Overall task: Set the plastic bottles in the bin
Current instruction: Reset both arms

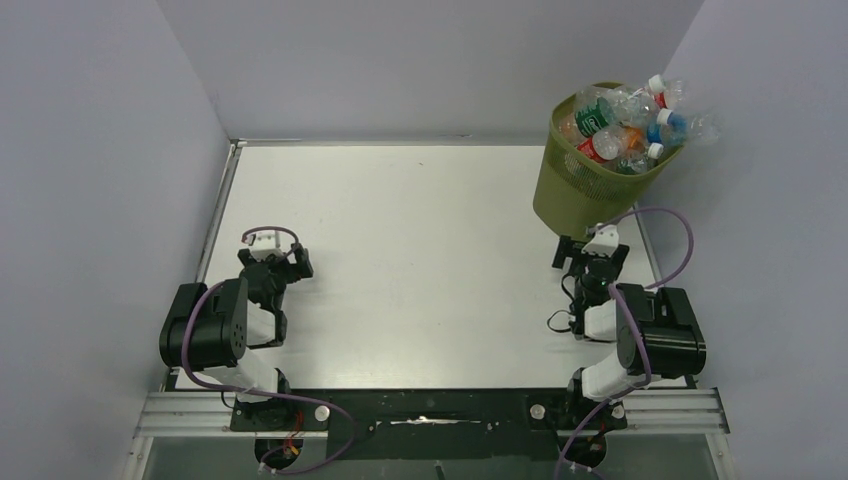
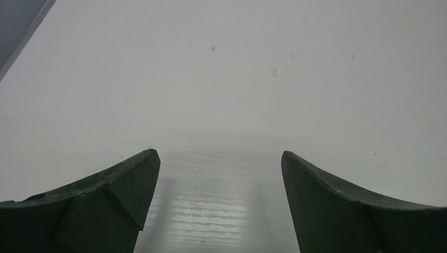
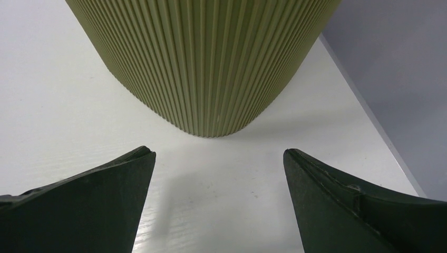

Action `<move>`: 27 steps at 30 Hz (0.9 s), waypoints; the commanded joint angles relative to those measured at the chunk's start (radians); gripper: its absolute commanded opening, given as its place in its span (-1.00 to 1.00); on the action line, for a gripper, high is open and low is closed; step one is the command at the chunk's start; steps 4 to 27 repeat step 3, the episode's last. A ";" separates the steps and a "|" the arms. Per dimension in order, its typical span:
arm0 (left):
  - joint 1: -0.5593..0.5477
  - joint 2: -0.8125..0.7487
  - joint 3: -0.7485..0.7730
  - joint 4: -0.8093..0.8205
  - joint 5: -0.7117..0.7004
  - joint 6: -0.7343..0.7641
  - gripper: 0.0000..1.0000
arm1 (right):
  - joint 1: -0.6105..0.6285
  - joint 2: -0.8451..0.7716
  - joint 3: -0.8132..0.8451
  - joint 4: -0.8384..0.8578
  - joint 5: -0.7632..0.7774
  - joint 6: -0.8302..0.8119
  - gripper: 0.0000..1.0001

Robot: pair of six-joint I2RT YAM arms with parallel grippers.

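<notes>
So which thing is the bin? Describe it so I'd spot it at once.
Look at the white table, then its far right corner, by the grey wall. The bin stands there, just beyond the right gripper: an olive-green ribbed basket, tapering downward. It is the only tall coloured thing on the table, heaped over its rim with plastic bottles.

One olive-green bin [image 1: 585,190] stands at the far right. Heaped at its mouth are roughly eight plastic bottles [image 1: 628,122], though they overlap too much for a sure count. There are two grippers, the left gripper [image 2: 219,158] and the right gripper [image 3: 219,155].
</notes>
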 commanded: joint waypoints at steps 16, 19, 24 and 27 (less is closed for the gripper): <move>-0.002 -0.001 0.025 0.072 -0.010 0.017 0.73 | -0.016 -0.001 0.036 0.042 -0.027 0.006 0.96; -0.002 -0.001 0.025 0.072 -0.010 0.017 0.73 | -0.016 -0.001 0.036 0.042 -0.027 0.006 0.96; -0.002 -0.001 0.025 0.072 -0.010 0.017 0.73 | -0.016 -0.001 0.036 0.042 -0.027 0.006 0.96; -0.002 -0.001 0.025 0.072 -0.010 0.017 0.73 | -0.016 -0.001 0.036 0.042 -0.027 0.006 0.96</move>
